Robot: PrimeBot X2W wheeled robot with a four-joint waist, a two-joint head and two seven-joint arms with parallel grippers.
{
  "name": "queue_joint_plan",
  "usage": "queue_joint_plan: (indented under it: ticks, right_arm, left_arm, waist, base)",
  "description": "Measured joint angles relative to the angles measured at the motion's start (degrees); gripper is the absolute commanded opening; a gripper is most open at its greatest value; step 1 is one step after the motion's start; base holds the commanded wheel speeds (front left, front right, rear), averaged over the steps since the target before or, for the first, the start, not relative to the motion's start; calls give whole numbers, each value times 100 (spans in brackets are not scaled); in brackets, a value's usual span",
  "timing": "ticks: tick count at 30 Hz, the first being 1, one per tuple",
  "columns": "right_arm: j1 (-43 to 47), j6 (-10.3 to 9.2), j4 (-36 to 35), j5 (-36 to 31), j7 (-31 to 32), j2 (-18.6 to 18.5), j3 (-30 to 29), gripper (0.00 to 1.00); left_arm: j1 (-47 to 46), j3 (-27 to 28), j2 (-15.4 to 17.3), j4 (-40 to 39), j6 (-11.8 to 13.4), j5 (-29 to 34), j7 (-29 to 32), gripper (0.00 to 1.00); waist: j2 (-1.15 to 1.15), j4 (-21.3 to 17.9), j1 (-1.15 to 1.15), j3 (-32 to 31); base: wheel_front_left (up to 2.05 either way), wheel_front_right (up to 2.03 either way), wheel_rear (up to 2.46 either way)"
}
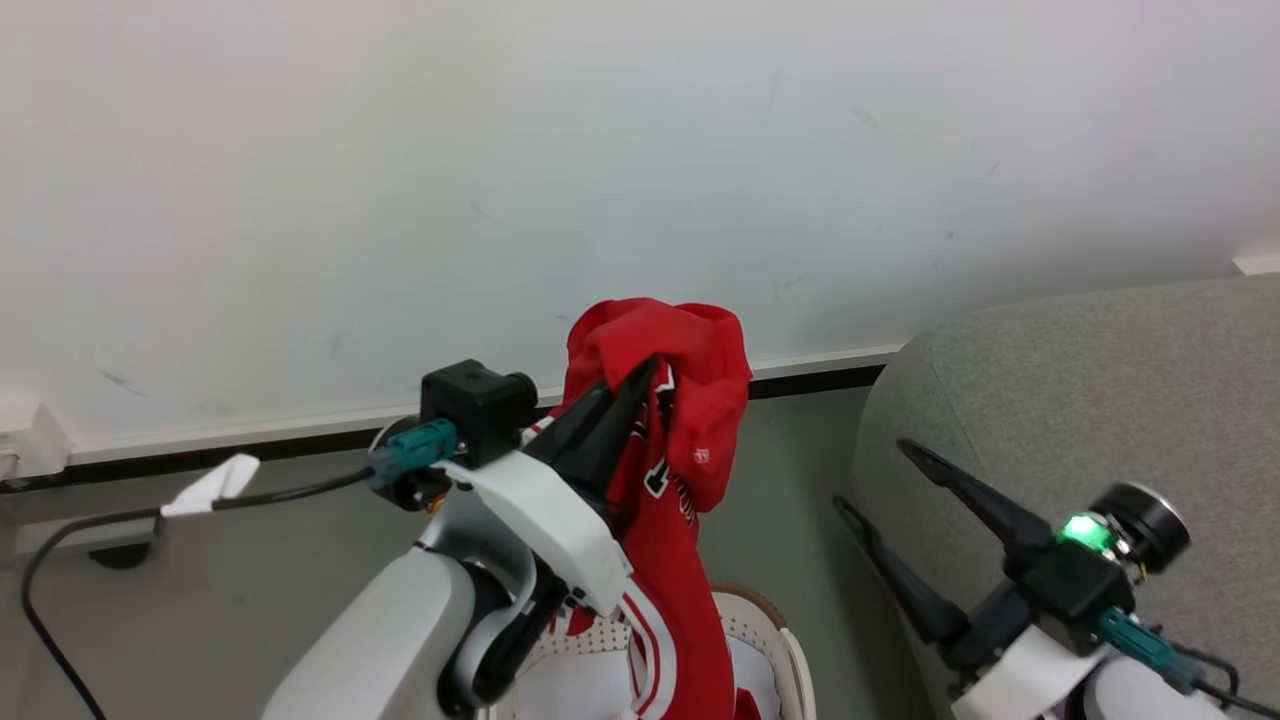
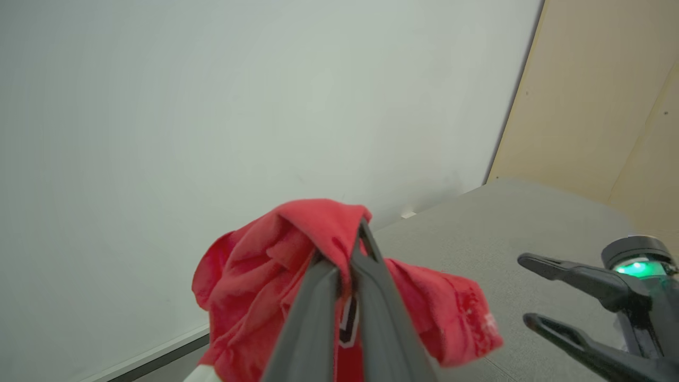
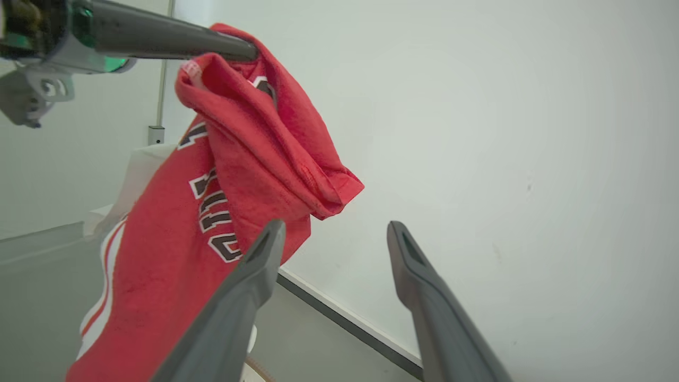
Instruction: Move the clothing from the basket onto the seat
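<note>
One cable (image 1: 60, 540) curves in at far left, running to the left gripper's camera. Next along, the left gripper (image 1: 640, 385) is up high, jaws pinched tight on a bunched fold of the red jersey (image 1: 710, 390). The rest hangs straight down, lettering showing, its tail running toward the mouth of the basket (image 1: 793, 665) below. Whether the hem is over the rim, I can't tell; it drops past the head view's bottom edge. Something white lies inside the basket too. I read this as the lift-out step, with the carry to come.

Right of the basket, the right gripper (image 1: 872, 472) hovers with its jaws spread wide and nothing between them, just in front of the rounded corner of the seat (image 1: 1100, 380). The seat lies at the right, with a broad grey top.

Next move, by my call: bring the right gripper in to close on the jersey, then let go with the left. There's room above. The wall (image 1: 600, 150) stands behind, and the open right gripper is close by, so the hanging cloth could snag on those fingers.
</note>
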Motion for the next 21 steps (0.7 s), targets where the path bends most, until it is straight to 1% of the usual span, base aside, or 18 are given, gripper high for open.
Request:
queue_joint_plan:
  ticks: [2,6,11,15,18,21]
  right_arm:
    - [-339,0,3,45,66,-94,313,100]
    - [-1026,1,147,119,185,-169,987,100]
    - [-1750,0,655,226,248,-129,1712,100]
    - [-2168,0,1179,337,202,74,2154,100]
    - [-2368,1,1540,673,107,323,2543,100]
    - [-2537,1,1868,1067,-37,527,2771,100]
  left_arm:
    - [2,-49,-16,-44,-23,-8,21,0]
    - [1,-132,-57,-91,-32,-9,74,0]
    - [-7,-265,-147,-112,-85,-19,107,0]
    - [-21,-398,-236,-113,-177,-90,155,0]
    - [-55,-505,-346,-107,-268,-157,196,0]
    - [-76,-598,-441,-65,-334,-219,209,0]
  waist:
    - [0,-2,0,2]
    - [0,13,0,9]
    - [0,68,0,15]
    - [0,122,0,-2]
    - [0,159,0,-25]
    - [0,206,0,-48]
  base:
    - [0,0,0]
    - [0,0,0]
    - [0,0,0]
    - [0,0,0]
    - [0,0,0]
    - [0,0,0]
